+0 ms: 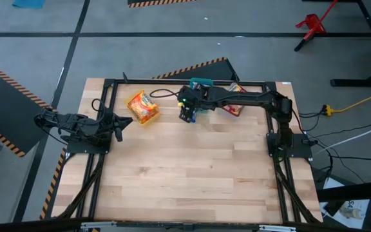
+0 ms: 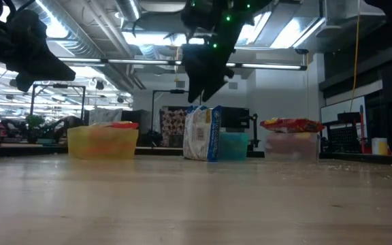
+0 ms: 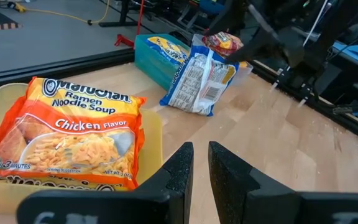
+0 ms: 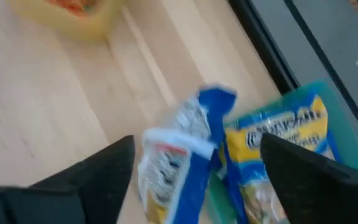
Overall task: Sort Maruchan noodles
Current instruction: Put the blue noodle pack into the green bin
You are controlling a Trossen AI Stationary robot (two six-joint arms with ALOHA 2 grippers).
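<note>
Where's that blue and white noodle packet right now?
The blue and white packet stands on edge at the table's far middle, leaning against the teal bin, just below the open right gripper.

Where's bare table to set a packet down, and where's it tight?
Free: the wooden table from the bins' row to the near edge. Crowded: the far edge, yellow bin, teal bin, clear bin, a blue-white packet leaning on the teal bin, right gripper above.

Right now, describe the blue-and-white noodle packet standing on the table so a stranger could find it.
Start at the wooden table's far edge, where three bins sit in a row. Beside the middle teal plastic bin, a blue-and-white glossy ramen packet leans against it. Unlike every other packet, it stands on the tabletop, outside any bin.
</note>
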